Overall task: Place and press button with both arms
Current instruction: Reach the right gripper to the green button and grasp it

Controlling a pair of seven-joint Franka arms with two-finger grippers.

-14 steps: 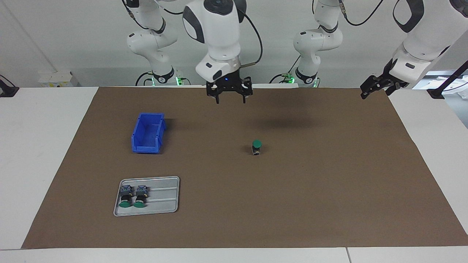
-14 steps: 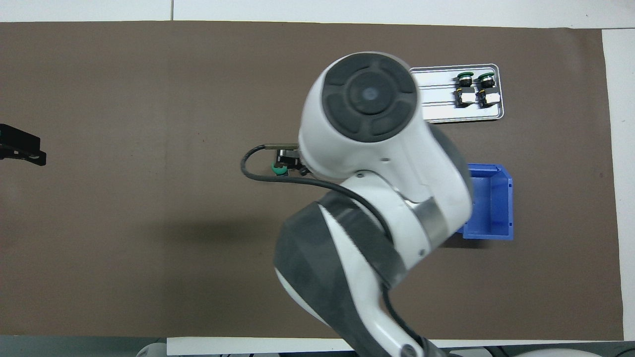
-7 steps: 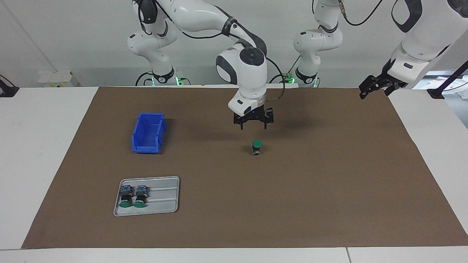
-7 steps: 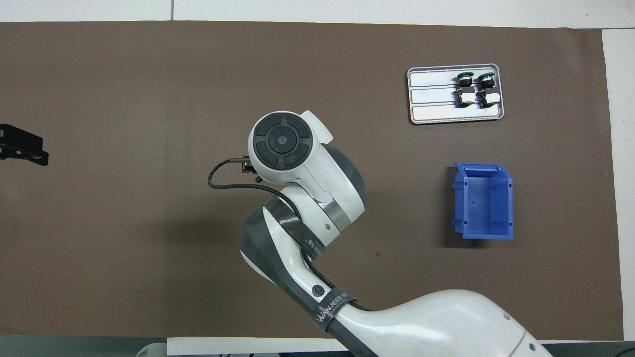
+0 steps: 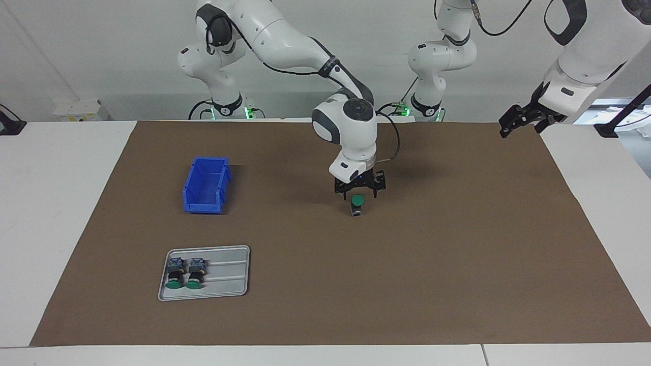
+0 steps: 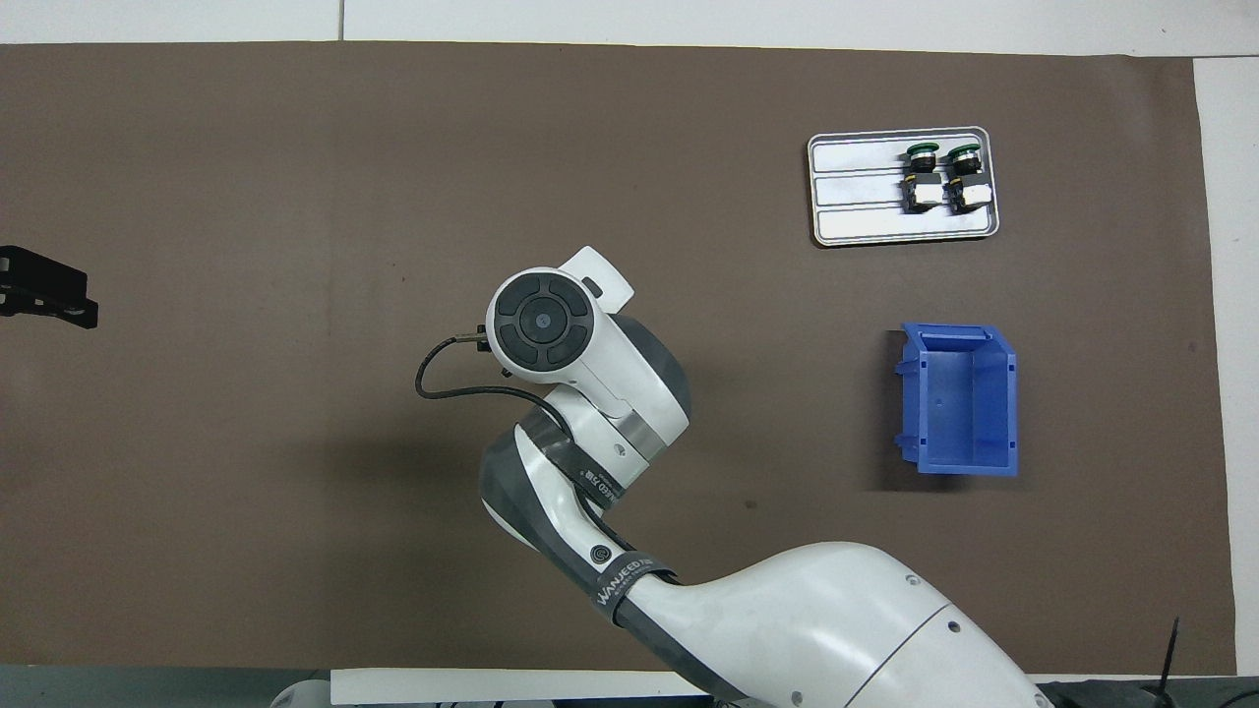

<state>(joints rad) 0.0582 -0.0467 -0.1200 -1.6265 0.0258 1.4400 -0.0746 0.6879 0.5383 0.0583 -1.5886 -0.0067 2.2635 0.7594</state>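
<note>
A green-capped button [image 5: 357, 203] stands upright on the brown mat [image 5: 457, 254] near the middle of the table. My right gripper [image 5: 359, 194] is low over it, open, with a finger on either side of the green cap. Whether the fingers touch it I cannot tell. In the overhead view the right arm's wrist [image 6: 541, 320] hides both the button and the gripper. My left gripper [image 5: 513, 124] waits in the air over the mat's edge at the left arm's end of the table, and shows in the overhead view [image 6: 49, 295].
A grey tray [image 5: 226, 284] holds two more green-capped buttons [image 5: 185, 274] lying on their sides, at the right arm's end, farther from the robots. A blue bin [image 5: 206, 185] stands nearer to the robots than the tray. Tray [image 6: 856, 211] and bin [image 6: 959, 398] show overhead.
My right gripper has come down from high above the mat to just over the button, moving toward it. The left gripper has barely moved. The button has stayed put.
</note>
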